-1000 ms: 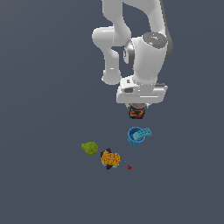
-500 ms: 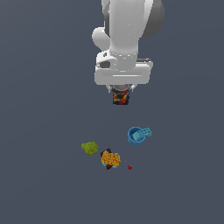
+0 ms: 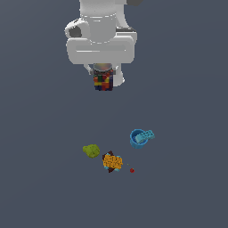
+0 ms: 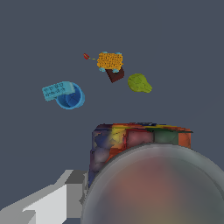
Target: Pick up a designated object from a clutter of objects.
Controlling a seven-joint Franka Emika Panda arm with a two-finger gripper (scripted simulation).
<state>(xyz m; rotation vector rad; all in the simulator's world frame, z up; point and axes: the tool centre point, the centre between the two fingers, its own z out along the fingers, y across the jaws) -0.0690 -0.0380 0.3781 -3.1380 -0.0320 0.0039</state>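
The multicoloured can (image 3: 103,82), with a grey round top and a dark label of red, yellow, green and blue patches, hangs high above the floor in my gripper (image 3: 103,76), which is shut on it. The can fills the near part of the wrist view (image 4: 140,153), its grey top blurred. One white finger (image 4: 48,201) shows beside it. The rest of the clutter lies far below: light-blue cup (image 3: 140,137), orange-blue patterned block (image 3: 112,161), olive-green lump (image 3: 91,151) and tiny red dot (image 3: 132,170).
The floor is a plain dark grey surface. The cup (image 4: 65,94), the block (image 4: 110,63), the lump (image 4: 139,83) and the red dot (image 4: 86,56) also show in the wrist view, grouped close together.
My gripper has risen with the can held in it and moved toward the exterior view's left. The arm now looms larger. The clutter on the floor has not moved.
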